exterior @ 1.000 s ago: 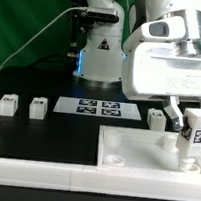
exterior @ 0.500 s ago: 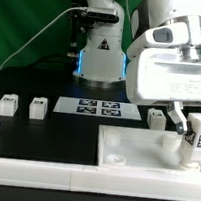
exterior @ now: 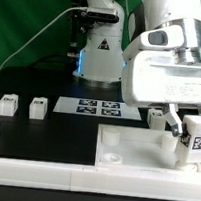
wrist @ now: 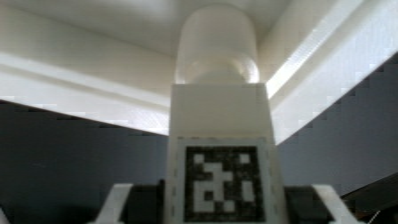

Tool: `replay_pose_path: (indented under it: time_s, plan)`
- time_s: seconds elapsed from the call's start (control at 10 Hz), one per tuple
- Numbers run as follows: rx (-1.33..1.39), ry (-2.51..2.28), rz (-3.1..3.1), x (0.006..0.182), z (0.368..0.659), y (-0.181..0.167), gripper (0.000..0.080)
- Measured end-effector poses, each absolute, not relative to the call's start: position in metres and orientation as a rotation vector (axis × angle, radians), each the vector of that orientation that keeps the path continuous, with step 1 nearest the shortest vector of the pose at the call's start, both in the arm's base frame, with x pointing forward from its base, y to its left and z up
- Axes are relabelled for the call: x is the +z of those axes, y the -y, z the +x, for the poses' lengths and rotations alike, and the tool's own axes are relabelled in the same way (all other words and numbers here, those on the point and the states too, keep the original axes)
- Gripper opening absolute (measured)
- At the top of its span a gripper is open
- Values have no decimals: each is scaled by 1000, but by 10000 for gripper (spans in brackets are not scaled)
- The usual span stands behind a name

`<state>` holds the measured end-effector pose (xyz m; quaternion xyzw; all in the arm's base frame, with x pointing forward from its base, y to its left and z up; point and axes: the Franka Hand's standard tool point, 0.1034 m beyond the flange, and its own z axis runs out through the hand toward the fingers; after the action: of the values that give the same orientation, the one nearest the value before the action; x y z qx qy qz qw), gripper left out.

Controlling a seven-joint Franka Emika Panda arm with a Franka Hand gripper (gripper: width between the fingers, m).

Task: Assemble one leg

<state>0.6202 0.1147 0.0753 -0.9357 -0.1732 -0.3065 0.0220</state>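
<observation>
My gripper (exterior: pixel 191 134) is shut on a leg (exterior: pixel 195 139), a small white block with a black-and-white tag. It holds the leg upright over the far right part of the large white tray-like part (exterior: pixel 133 157), close to its surface. In the wrist view the leg (wrist: pixel 222 110) fills the middle, tag toward the camera and rounded end pointing at the tray's white corner. My gripper (wrist: pixel 222 205) shows a finger (wrist: pixel 121 200) on each side of the leg. Whether the leg touches the tray is hidden.
Three more legs stand on the black table: two at the exterior view's left (exterior: pixel 7 104) (exterior: pixel 38 106) and one (exterior: pixel 157 118) just behind the tray. The marker board (exterior: pixel 98 109) lies at the back middle. The arm's base (exterior: pixel 99 48) stands behind it.
My gripper and the held leg have shifted a little lower over the tray's right part. The tray has shifted slightly to the left and back. Nothing else has moved.
</observation>
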Motion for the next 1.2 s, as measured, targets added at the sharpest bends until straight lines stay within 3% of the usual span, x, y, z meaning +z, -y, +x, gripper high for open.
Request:
replay_pose_path:
  time_s: [0.3, 0.5, 0.6, 1.0, 1.2]
  plan:
    - [-918, 539, -2907, 74, 618, -115, 294]
    - [-918, 541, -2906, 74, 618, -116, 605]
    - [-916, 541, -2907, 73, 618, -116, 636]
    - [-909, 542, -2909, 74, 617, -116, 649]
    - [-915, 546, -2907, 83, 619, -118, 649]
